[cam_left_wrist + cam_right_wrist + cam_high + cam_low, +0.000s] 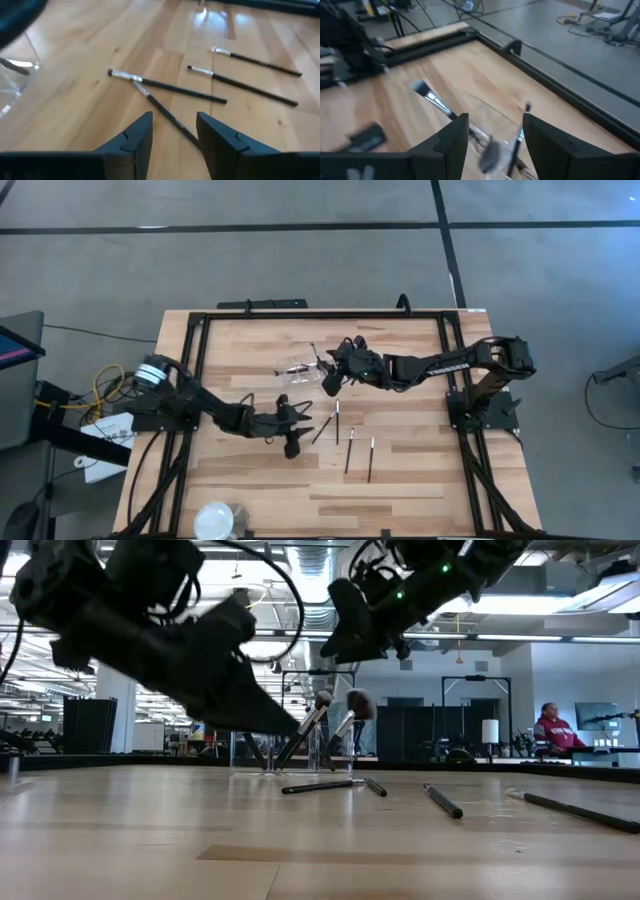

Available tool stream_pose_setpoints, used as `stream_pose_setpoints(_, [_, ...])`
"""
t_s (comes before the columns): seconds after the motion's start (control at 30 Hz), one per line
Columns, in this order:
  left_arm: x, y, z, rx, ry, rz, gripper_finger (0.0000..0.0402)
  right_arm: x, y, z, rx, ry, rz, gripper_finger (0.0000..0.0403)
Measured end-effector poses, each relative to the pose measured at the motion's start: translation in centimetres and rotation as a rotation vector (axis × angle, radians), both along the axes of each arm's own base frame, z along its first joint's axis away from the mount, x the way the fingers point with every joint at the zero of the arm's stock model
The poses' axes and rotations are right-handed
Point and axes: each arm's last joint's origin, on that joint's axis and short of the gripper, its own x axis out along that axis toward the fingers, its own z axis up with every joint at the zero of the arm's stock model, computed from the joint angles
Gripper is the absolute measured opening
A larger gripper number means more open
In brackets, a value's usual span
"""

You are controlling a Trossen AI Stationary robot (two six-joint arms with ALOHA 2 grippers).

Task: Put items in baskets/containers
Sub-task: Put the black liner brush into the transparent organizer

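Observation:
The clear plastic container [296, 370] stands on the table's far middle and holds several makeup brushes [322, 706], leaning with bristles up. My right gripper [328, 383] hovers open just above the container [492, 125], next to its right side. Several more dark-handled brushes [350, 450] lie flat on the wood nearer the front. Two of them cross [142, 86]. My left gripper [298, 430] is open and above the table, just left of the crossed pair. Its fingers [130, 142] point at them without touching.
A round white and clear object [215, 520] sits at the table's near edge, left of middle. Black frame rails [195, 350] run along the table's left, right and far sides. A person [553, 728] sits far off in the room behind.

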Motion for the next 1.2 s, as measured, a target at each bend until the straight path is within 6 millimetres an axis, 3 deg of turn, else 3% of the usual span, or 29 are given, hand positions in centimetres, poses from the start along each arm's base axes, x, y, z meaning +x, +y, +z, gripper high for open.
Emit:
stream_pose_setpoints(0.27, [2.3,-1.4,-0.8,-0.012,-0.048,-0.009,0.015,-0.1,0.7,0.9,-0.042,-0.008,0.038,0.0175])
stream_pose_setpoints(0.43, [3.3,-1.6,-2.3,0.008,-0.015,0.008,0.015,-0.1,0.7,0.9,-0.042,-0.008,0.039,0.0172])
stream_pose_setpoints(0.57, [3.3,-1.5,-4.2,0.035,0.025,0.049,0.015,-0.2,0.7,0.8,-0.041,0.003,0.039,0.0171])
stream_pose_setpoints(0.8, [2.9,-1.3,-5.5,0.044,0.049,0.081,0.0146,-0.2,0.9,0.8,-0.041,0.004,0.045,0.0169])
stream_pose_setpoints(0.93, [2.1,-1.0,-5.7,0.053,0.072,0.081,0.0123,-0.2,0.9,0.7,-0.04,0.013,0.045,0.0169])
stream_pose_setpoints(1.2, [1.1,-0.9,-6.1,0.024,0.084,0.009,0.0035,-0.2,0.9,0.7,-0.038,0.018,0.048,0.0165])
